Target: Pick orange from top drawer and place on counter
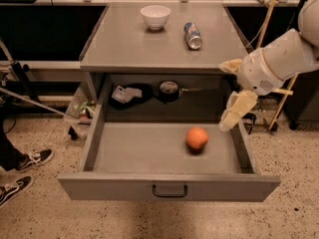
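Hand (pixel 238 111) above drawer (pixel 109 188) right wall; gripper open.
Orange (pixel 197 138) on drawer floor, right of centre, clear of hand; bowl (pixel 155 16) and can (pixel 193 35) on table (pixel 129 44) above drawer.

The grey table (pixel 124 46) has a flat top. A white bowl (pixel 155 17) sits on it near the back. A shiny can (pixel 193 35) lies on its side to the right of the bowl, a little apart from it. Under the top, the drawer (pixel 119 156) is pulled out. An orange (pixel 197 138) sits on the drawer floor, toward the right side. The gripper (pixel 230 118) hangs over the right wall of the drawer, near the orange but not touching it. The table stands on a speckled floor (pixel 45 218).
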`<state>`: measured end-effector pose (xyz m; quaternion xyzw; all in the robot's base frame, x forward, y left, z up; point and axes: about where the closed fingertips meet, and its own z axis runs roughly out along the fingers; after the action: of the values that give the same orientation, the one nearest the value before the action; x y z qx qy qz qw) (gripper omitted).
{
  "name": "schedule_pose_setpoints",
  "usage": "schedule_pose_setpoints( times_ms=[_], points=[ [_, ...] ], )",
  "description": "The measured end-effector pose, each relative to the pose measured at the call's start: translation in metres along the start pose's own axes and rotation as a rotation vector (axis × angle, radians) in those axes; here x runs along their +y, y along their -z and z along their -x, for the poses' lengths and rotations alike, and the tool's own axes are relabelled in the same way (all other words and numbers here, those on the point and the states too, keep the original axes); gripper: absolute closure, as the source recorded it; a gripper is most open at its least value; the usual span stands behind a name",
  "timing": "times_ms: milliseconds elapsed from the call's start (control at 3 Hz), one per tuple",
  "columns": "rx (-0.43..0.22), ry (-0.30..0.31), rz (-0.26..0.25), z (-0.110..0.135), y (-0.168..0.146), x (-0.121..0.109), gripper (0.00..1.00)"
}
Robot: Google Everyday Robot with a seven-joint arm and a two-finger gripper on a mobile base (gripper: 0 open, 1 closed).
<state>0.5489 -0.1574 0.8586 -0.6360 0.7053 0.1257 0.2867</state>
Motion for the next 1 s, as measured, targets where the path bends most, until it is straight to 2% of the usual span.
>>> schedule_pose_setpoints(
  times_ms=[333, 667, 1000],
  points=[
    [-0.021, 0.006, -0.001, 0.006, 0.001, -0.002, 0.00],
    [-0.013, -0.080, -0.016, -0.015, -0.016, 0.002, 0.00],
    [0.050, -0.194, -0.087, -0.051, -0.048, -0.002, 0.00]
  ],
)
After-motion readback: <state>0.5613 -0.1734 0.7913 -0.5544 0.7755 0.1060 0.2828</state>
